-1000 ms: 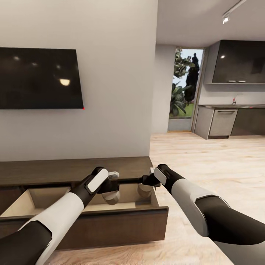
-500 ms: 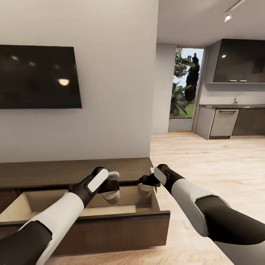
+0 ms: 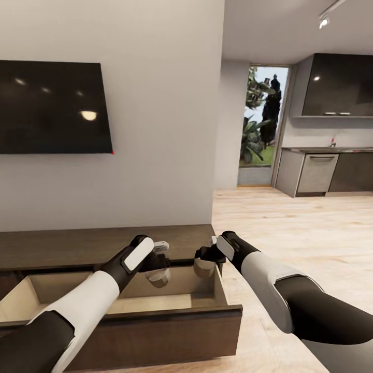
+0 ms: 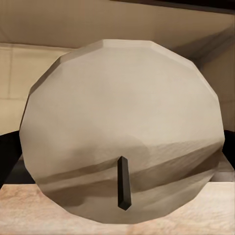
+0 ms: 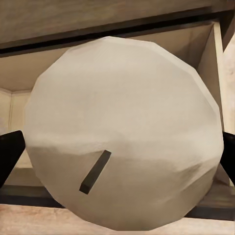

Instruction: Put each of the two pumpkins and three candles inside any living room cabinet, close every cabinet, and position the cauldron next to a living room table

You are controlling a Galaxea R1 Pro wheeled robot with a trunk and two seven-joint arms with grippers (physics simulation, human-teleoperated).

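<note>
A long, low dark-brown cabinet (image 3: 62,246) stands against the wall with its right drawer (image 3: 155,331) pulled open, showing a pale beige inside. My left gripper (image 3: 159,270) is shut on a beige candle (image 3: 158,280) above the drawer. That candle (image 4: 122,132), with its dark wick, sits close up in the left wrist view. My right gripper (image 3: 203,259) is shut on a second beige candle (image 3: 203,269) over the drawer's right end. In the right wrist view this candle (image 5: 122,132) sits between dark fingers (image 5: 9,154). The pumpkins, cauldron and table are out of view.
A black TV (image 3: 52,106) hangs on the wall above the cabinet. To the right, wood floor (image 3: 311,233) runs to a glass door with plants (image 3: 259,124) and a kitchen with dark grey cabinets (image 3: 336,85) and a dishwasher (image 3: 316,173).
The whole picture has shifted a little, so the camera moved; the drawer now sits lower in the view. Both grippers still hold their candles over the open drawer.
</note>
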